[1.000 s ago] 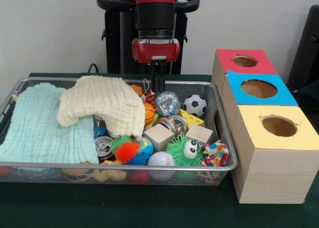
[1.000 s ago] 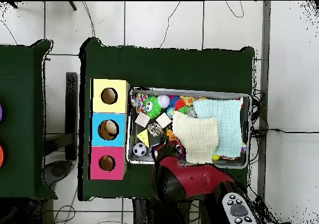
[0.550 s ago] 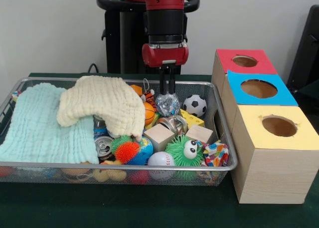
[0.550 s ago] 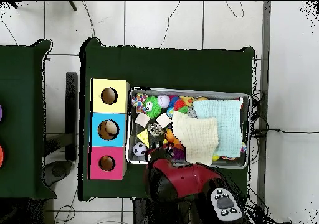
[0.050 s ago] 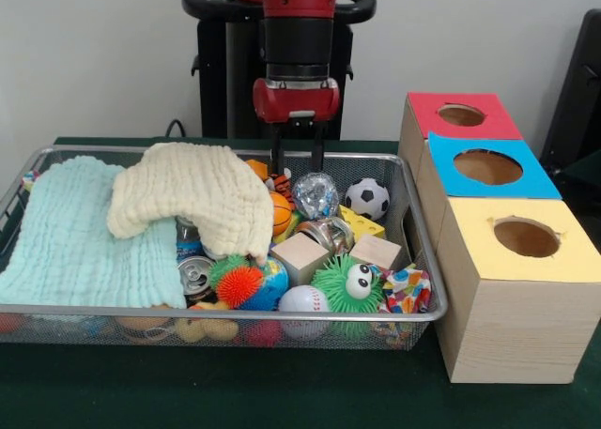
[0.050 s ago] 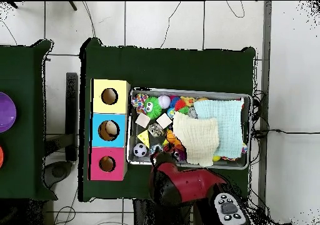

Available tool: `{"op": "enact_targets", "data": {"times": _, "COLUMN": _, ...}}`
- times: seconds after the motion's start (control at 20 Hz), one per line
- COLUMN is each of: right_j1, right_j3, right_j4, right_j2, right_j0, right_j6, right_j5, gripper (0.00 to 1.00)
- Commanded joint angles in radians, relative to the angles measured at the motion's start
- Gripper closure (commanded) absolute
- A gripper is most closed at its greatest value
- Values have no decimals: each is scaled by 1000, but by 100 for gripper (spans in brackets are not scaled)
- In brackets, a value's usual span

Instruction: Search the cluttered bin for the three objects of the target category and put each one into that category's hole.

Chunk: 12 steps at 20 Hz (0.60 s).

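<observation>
The gripper [image 5: 296, 157] has moved a little to the left and now hangs over the far side of the bin [image 5: 427, 288]. Its fingers are spread and hold nothing. Just below sits the shiny ball [image 5: 315, 194], with the soccer ball [image 5: 367, 198] beside it. The cloths [image 5: 188, 199] hide more toys. The boxes [image 5: 507, 288] wait beside the bin.

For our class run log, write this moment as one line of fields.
gripper: open, empty, jaws apart | position: above bin far side, over orange toys | cloths: covering part of bin | boxes: beside bin
</observation>
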Motion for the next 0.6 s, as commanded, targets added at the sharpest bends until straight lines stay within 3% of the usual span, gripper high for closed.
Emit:
{"op": "enact_targets", "data": {"times": 0.05, "right_j1": -20, "right_j3": -22, "right_j4": 39, "right_j2": -33, "right_j0": 19, "right_j6": 104, "right_j5": 186, "gripper": 0}}
{"op": "enact_targets", "data": {"times": 0.3, "right_j1": -42, "right_j3": 1, "right_j4": 45, "right_j2": -51, "right_j0": 12, "right_j6": 103, "right_j5": 255, "gripper": 0}}
{"op": "enact_targets", "data": {"times": 0.6, "right_j1": 48, "right_j3": -23, "right_j4": 31, "right_j2": -64, "right_j0": 30, "right_j6": 149, "right_j5": 179, "gripper": 0}}
